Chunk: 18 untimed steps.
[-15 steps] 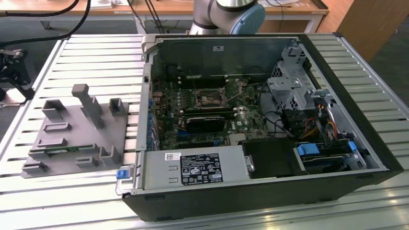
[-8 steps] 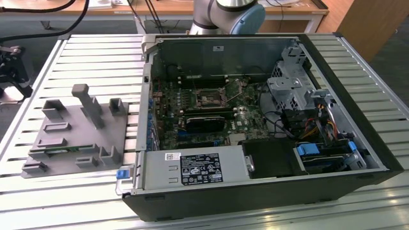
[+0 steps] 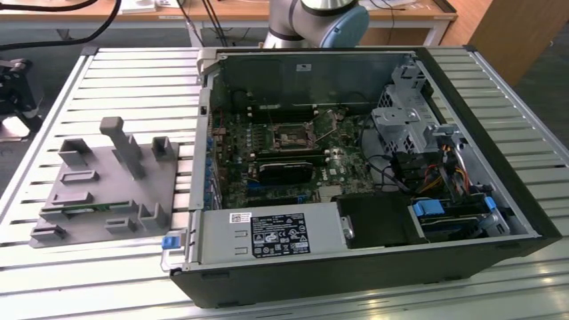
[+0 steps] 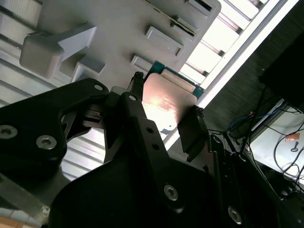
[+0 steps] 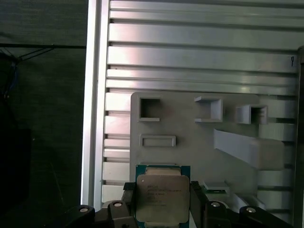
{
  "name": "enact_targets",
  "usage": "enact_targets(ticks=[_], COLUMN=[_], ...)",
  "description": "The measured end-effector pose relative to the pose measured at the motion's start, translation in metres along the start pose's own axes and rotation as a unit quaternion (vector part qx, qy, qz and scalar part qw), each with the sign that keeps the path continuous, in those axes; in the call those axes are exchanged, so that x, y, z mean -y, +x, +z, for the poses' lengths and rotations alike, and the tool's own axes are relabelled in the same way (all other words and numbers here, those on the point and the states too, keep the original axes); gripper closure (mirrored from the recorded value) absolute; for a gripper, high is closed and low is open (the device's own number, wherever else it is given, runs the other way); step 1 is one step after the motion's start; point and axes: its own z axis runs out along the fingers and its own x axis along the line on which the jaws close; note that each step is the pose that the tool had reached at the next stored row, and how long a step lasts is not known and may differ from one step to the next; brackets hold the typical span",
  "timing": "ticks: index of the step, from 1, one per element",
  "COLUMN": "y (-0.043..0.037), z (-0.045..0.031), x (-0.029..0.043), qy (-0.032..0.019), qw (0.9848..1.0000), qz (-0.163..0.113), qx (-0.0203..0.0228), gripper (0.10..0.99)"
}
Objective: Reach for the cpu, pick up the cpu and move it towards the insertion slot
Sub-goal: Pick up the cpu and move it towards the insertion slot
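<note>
Where the slatted aluminium tabletop [image 3: 116, 73] carries the grey fixture [image 3: 102, 190] and the open computer case [image 3: 498, 133], you have wooden desks [image 3: 222, 10] behind it and dark floor [image 5: 42, 118] past its edge. In the first wrist view your fingers [image 5: 196, 204] are clamped against opposite sides of the cpu [image 5: 162, 197], holding it over the fixture's edge. The chip has a silvery, faintly printed lid and a green rim. The insertion slot [image 3: 292, 137] sits on the case's motherboard.
</note>
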Motion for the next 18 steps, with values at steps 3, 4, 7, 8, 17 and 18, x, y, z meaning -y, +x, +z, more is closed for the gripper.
enact_targets(ticks=[3,4,7,8,17,18], y=[0.0000,0.0000,0.0000,0.0000,-0.0001,-0.0001], z=[-0.0026,-0.0035,-0.0062,-0.0071,-0.0150,-0.0162], x=[-0.0001,-0.0001,-0.0001,-0.0002,-0.0005,-0.0005], qy=[0.0004,0.0005,0.0008,0.0009,0.0021,0.0024], qw=[1.0000,1.0000,1.0000,1.0000,1.0000,1.0000], qz=[0.000,0.000,0.000,0.000,0.000,0.000], qx=[0.0000,0.0000,0.0000,0.0000,0.0000,0.0000], gripper=[0.545,0.545,0.545,0.545,0.545,0.545])
